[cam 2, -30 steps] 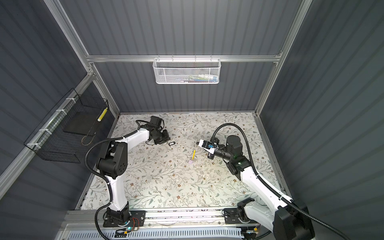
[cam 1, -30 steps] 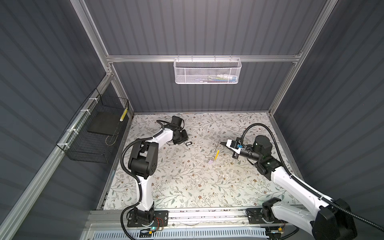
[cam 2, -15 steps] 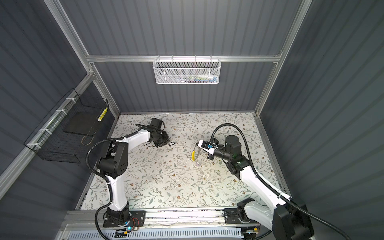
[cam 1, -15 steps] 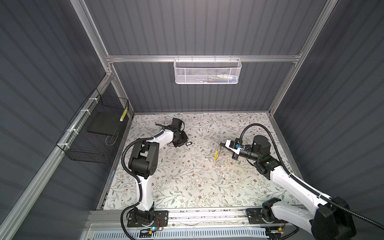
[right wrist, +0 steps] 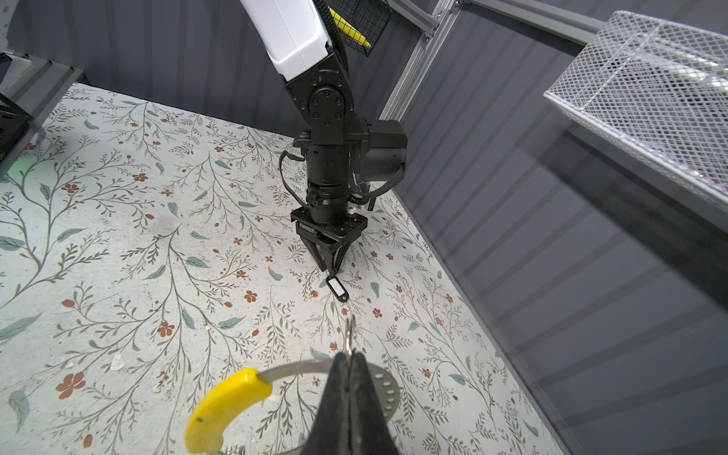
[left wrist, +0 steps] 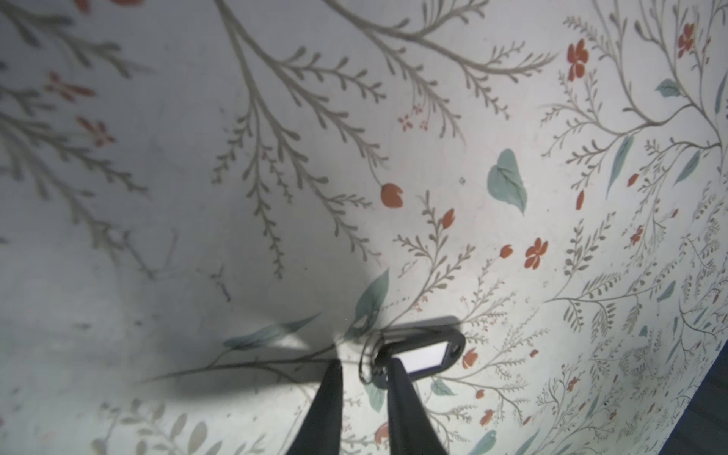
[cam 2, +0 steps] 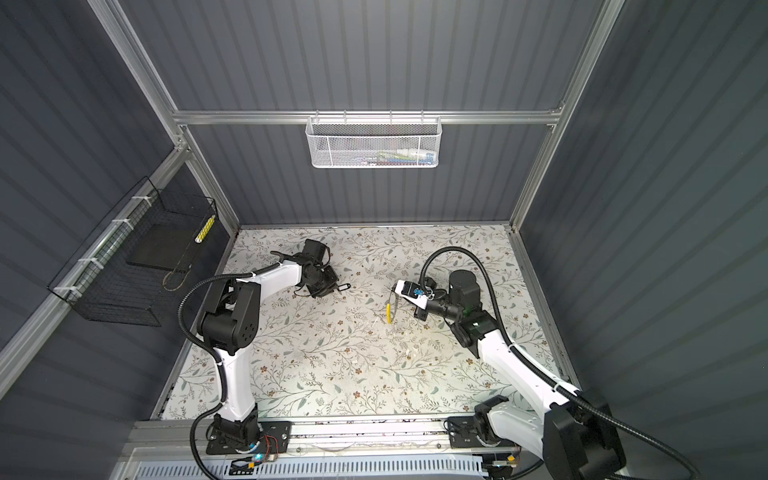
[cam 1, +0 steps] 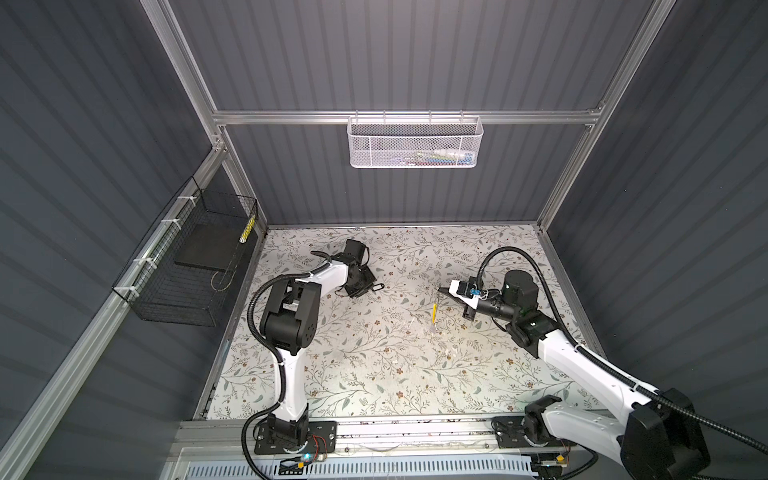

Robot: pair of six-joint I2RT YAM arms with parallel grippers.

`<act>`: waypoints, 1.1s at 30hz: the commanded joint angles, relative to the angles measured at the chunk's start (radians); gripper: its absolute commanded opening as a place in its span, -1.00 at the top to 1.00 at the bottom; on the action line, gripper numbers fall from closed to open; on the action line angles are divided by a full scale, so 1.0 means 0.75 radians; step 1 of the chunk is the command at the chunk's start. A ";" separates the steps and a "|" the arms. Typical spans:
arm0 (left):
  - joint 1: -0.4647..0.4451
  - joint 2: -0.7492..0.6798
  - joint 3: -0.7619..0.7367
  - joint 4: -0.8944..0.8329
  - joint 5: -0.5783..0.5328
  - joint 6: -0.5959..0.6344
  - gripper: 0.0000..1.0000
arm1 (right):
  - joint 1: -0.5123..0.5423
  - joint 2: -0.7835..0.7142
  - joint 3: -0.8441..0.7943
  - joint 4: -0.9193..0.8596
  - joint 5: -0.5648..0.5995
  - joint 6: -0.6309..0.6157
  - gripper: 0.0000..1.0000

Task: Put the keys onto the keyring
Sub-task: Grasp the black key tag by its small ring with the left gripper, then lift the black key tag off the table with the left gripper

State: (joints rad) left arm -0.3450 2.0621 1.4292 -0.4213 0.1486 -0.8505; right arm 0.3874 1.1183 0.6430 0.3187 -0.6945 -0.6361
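The left end effector (left wrist: 364, 364) reaches down to the black-rimmed tag (left wrist: 423, 356), which lies on the floral counter (cam 1: 374, 365) near the back wall. Its fingers stand slightly apart astride the tag's wire loop (left wrist: 364, 350). Well apart, the right end effector (right wrist: 348, 356) clamps the keyring (right wrist: 291, 368) above the counter, the ring's yellow tag (right wrist: 224, 405) beside the fingers.

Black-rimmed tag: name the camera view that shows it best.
Left wrist view: the black-rimmed tag lies close up, white centre clear, at the left gripper's tips. Right wrist shows it small; both top views, a speck.
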 commanded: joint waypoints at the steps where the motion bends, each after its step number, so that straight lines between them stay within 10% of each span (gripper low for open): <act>1: 0.010 0.029 -0.008 0.006 -0.012 -0.007 0.63 | -0.006 0.036 0.047 0.010 -0.027 0.001 0.92; 22: 0.018 -0.081 -0.072 0.159 0.049 0.229 1.00 | -0.006 0.094 0.076 0.037 -0.030 0.005 0.92; 33: 0.018 -0.255 -0.208 0.478 0.534 0.729 1.00 | -0.007 0.104 0.080 0.059 -0.036 0.010 0.92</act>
State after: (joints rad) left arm -0.3386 1.9026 1.2869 -0.1307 0.4061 -0.4549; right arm 0.3847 1.1938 0.6697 0.3359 -0.7044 -0.6353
